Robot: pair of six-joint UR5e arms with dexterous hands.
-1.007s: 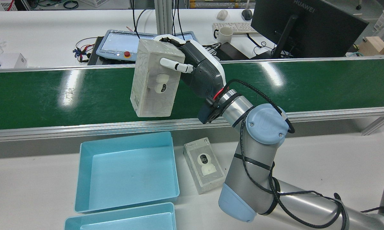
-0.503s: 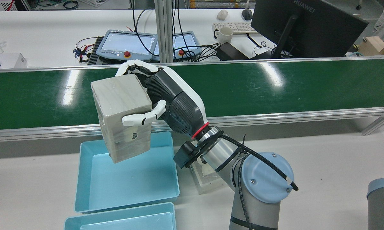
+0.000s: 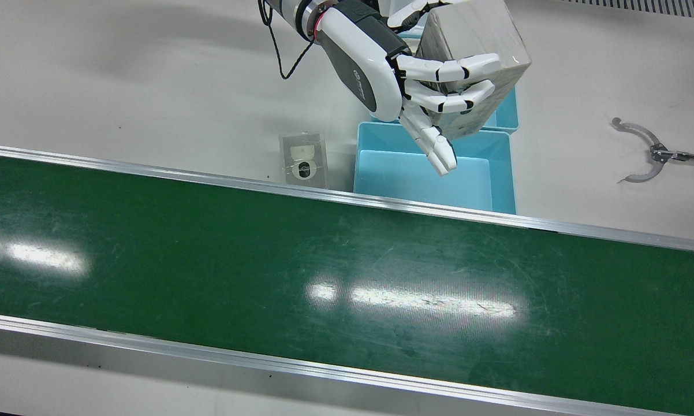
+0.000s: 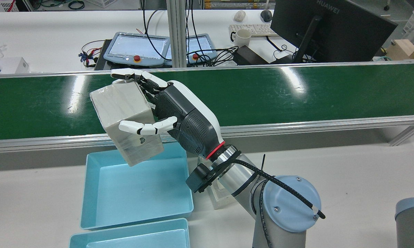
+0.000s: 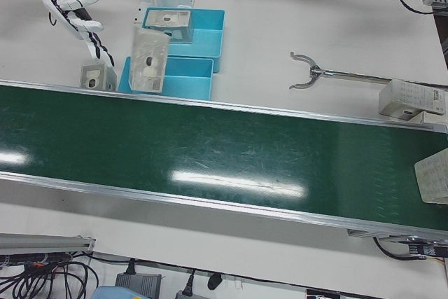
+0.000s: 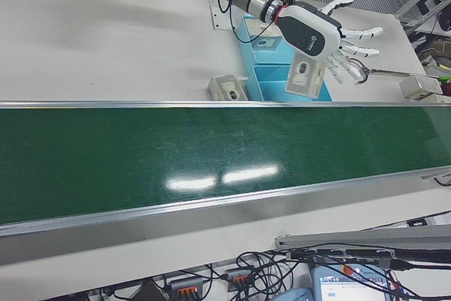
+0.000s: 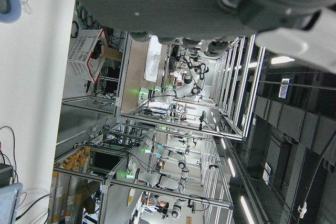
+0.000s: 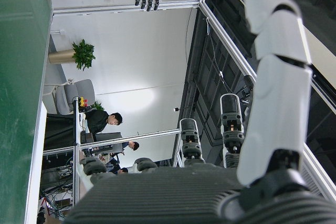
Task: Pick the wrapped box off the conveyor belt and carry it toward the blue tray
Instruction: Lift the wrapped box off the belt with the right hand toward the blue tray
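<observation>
Your right robot hand (image 4: 179,117) has the box (image 4: 124,113) above the blue tray (image 4: 138,196), off the belt (image 4: 296,93). Front and rear views show fingers (image 3: 445,69) on it. Side views show them spread with the box clear. Can't tell the grip.

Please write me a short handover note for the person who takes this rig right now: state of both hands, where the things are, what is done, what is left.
Right hand: over the near blue tray, with the wrapped box tilted at its palm. The rear view shows fingers on the box, the right-front view shows them spread, so the grip is uncertain.
Left hand: only its underside is in view, state unclear.
Done: box is off the conveyor belt and above the tray.
Left: confirm the grip, then probably set the box down.
</observation>
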